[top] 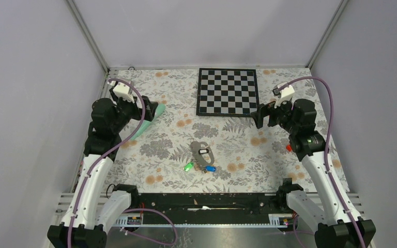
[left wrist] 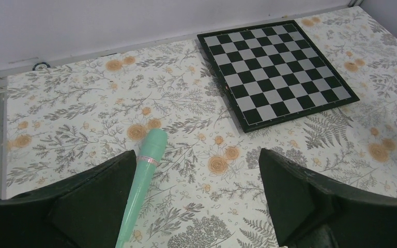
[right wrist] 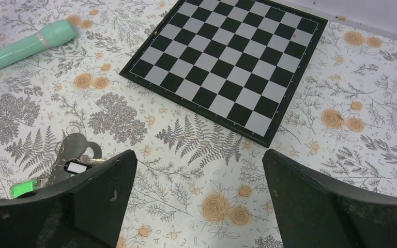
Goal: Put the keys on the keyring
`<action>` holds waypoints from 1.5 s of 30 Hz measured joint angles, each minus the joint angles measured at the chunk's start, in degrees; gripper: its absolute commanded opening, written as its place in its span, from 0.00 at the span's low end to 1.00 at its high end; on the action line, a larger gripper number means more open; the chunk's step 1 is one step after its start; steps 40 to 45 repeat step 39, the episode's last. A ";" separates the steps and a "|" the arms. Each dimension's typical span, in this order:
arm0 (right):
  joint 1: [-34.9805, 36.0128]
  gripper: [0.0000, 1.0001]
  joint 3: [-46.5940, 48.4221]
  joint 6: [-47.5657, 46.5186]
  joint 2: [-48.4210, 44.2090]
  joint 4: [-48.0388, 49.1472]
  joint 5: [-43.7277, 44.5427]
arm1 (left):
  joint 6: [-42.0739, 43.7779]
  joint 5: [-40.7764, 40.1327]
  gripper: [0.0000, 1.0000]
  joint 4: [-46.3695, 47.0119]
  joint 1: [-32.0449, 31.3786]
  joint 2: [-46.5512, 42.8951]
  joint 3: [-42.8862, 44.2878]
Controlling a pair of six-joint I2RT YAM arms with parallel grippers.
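Observation:
The keys lie in a small heap at the middle of the table: a green key [top: 188, 167] and a blue key [top: 211, 168] at the near end of a grey flat piece [top: 200, 153]. In the right wrist view the green key [right wrist: 23, 187] peeks out by the left finger, and a thin silvery ring, apparently the keyring [right wrist: 74, 129], lies at the grey piece's far end. My left gripper [top: 151, 110] hovers open at the far left over cloth and a long mint-green piece. My right gripper [top: 261, 114] hangs open at the far right, also empty [right wrist: 199, 155].
A chessboard [top: 227, 91] lies at the back centre. A long mint-green piece [top: 147, 123] rests beside my left gripper's left finger [left wrist: 98, 196]. A small black-and-white tag [right wrist: 75, 166] sits on the grey piece. An orange-red object [top: 288, 148] lies behind the right arm.

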 measured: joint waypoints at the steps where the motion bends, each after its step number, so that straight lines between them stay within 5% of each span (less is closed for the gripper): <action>1: -0.04 1.00 0.00 -0.02 -0.04 -0.09 -0.04 | -0.13 0.70 0.99 -0.20 0.33 0.00 0.00; 20: -0.59 1.00 0.00 -1.16 -2.38 -1.14 -1.53 | -2.12 9.62 0.99 -0.52 2.99 -0.35 -1.60; 45: -0.61 1.00 -0.22 -1.36 -2.38 -1.38 -1.53 | -2.21 11.04 0.99 -0.07 3.32 -0.39 -2.36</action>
